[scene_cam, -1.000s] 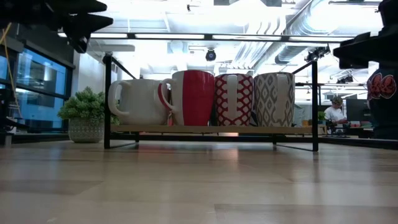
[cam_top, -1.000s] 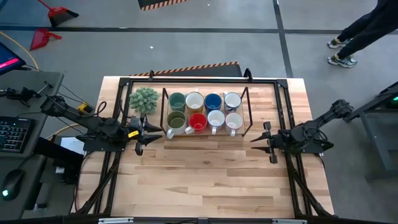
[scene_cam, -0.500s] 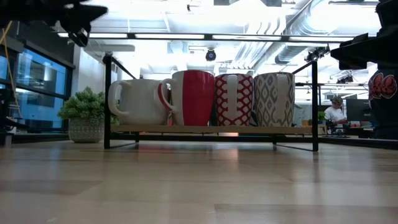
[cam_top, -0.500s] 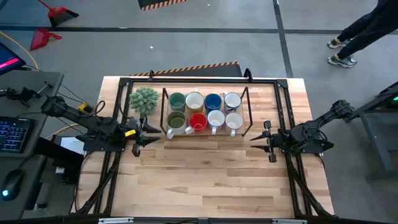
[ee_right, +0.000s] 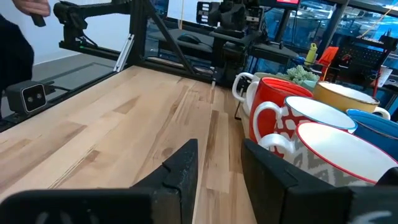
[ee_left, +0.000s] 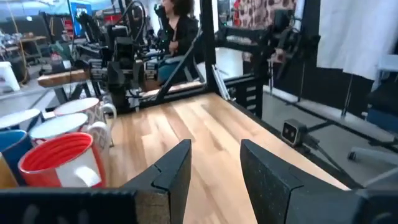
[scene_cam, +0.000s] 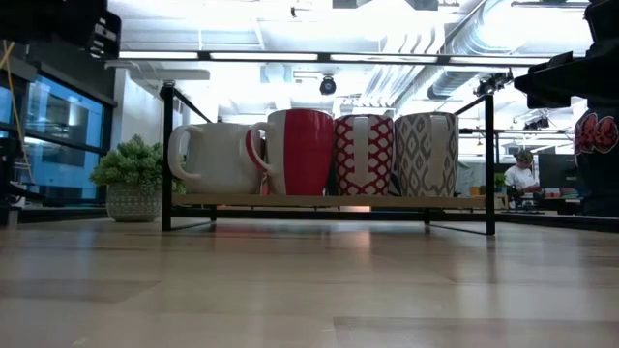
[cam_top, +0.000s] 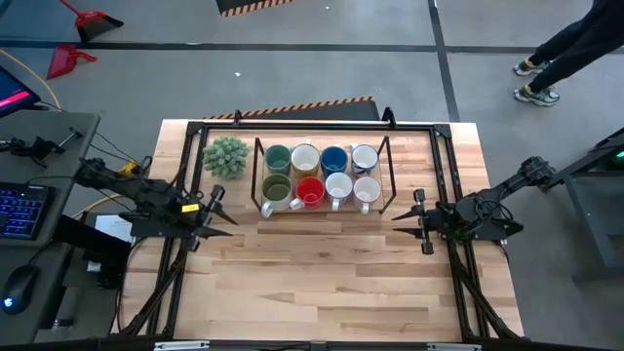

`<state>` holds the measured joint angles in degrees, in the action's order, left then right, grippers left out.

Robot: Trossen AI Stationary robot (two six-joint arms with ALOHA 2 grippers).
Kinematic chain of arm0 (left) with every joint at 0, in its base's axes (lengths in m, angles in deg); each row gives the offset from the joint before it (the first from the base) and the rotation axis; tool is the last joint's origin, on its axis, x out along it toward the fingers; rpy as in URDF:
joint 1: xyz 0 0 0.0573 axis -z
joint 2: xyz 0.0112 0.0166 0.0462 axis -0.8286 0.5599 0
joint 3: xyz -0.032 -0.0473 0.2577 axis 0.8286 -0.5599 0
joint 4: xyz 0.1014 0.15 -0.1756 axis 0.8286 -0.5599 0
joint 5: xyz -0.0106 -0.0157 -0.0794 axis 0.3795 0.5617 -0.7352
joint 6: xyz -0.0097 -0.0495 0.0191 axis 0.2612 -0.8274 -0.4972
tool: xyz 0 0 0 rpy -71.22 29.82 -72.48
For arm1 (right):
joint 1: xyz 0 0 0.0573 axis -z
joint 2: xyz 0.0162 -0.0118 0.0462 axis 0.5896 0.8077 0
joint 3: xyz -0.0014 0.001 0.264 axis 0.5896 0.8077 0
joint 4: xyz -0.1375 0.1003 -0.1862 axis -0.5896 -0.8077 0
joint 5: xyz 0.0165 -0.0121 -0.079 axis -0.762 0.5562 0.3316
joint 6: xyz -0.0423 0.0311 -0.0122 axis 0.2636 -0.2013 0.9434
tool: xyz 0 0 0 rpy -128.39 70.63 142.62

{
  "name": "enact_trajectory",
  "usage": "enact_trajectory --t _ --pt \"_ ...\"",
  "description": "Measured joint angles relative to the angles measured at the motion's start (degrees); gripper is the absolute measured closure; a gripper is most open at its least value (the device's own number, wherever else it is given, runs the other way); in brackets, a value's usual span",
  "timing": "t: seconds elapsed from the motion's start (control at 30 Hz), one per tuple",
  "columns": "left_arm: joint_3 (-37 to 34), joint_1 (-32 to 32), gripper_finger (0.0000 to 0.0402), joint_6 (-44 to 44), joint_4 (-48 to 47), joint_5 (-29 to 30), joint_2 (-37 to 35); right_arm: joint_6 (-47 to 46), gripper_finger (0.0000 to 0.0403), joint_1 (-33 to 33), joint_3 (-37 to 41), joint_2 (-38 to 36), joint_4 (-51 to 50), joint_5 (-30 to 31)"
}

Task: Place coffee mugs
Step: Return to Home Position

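Roughly between left pincer (cam_top: 220,213) and right pincer (cam_top: 420,222) stand coffee mugs (cam_top: 310,190).

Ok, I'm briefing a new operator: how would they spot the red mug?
On the wooden table, a black-framed shelf stands beside the potted plant. In its mug row nearer the table's middle, the red mug is second from the plant end. Only it is red inside and out.

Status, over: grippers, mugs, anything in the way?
Left gripper and right gripper flank the shelf, jaws open, empty. Eight mugs on it, two rows of four. Potted plant beside shelf, clear of both arms.
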<state>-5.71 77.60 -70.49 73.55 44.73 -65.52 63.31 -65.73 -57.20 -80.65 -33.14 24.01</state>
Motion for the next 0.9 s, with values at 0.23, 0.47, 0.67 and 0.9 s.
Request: enact_trajectory --t 0.23,0.47,0.67,0.9 --pt "-2.3 -0.7 0.0273 3.2 -1.0 1.5 -6.8 0.0 0.0295 0.0 0.0 0.0 0.0 0.0" --pt "-8.8 -1.8 0.0273 0.5 6.1 1.9 -11.2 0.0 0.0295 0.0 0.0 0.0 0.0 0.0" --pt "-8.7 -1.8 0.0273 3.9 5.8 5.8 -11.2 0.0 0.0295 0.0 0.0 0.0 0.0 0.0" --pt "-12.1 -1.8 0.0273 1.7 9.3 6.1 -11.3 0.0 0.0295 0.0 0.0 0.0 0.0 0.0"
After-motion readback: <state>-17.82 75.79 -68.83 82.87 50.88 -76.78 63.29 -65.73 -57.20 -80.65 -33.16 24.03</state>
